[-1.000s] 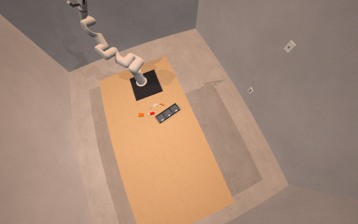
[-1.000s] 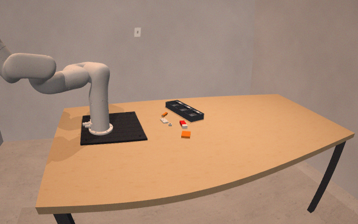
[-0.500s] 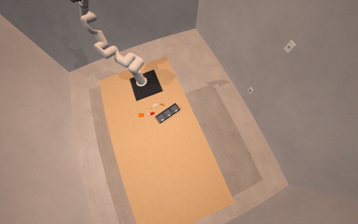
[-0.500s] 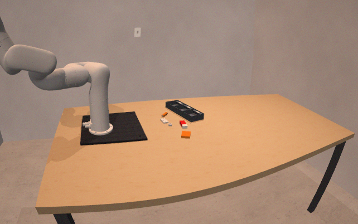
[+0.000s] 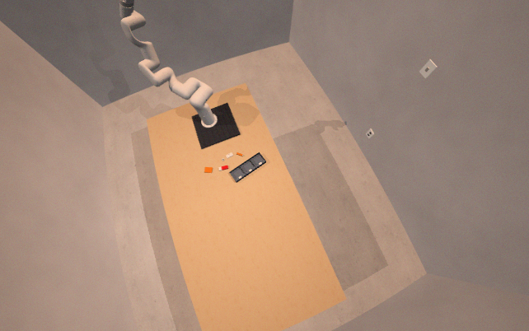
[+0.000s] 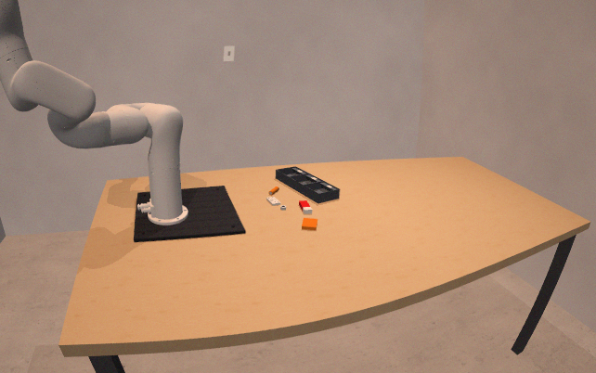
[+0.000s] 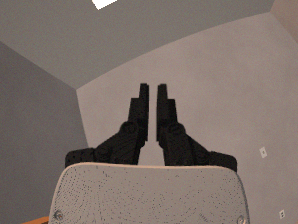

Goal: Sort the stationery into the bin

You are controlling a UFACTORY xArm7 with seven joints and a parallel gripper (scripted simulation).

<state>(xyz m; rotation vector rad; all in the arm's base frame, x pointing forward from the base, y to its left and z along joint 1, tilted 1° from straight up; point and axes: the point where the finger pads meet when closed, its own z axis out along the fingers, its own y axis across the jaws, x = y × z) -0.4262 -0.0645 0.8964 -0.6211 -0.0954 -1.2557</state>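
Note:
A dark tray of three bins [image 5: 247, 166] [image 6: 306, 184] stands on the table right of the arm's base. Beside it lie small things: an orange block [image 5: 208, 170] [image 6: 309, 224], a red and white piece [image 5: 223, 168] [image 6: 304, 206], a white flat piece [image 5: 229, 155] [image 6: 273, 200], a small orange stick [image 5: 239, 154] [image 6: 274, 189] and a tiny grey piece [image 6: 282, 207]. The arm reaches far up and back, away from the table. My gripper [image 7: 153, 96] shows only in the wrist view. It points at the room's walls and ceiling, its fingers nearly together with nothing between them. The bin marks are too small to read.
The arm's black base plate [image 5: 216, 125] [image 6: 187, 212] lies at one end of the table. The arm's links [image 5: 165, 76] [image 6: 93, 118] hang over the floor behind the table.

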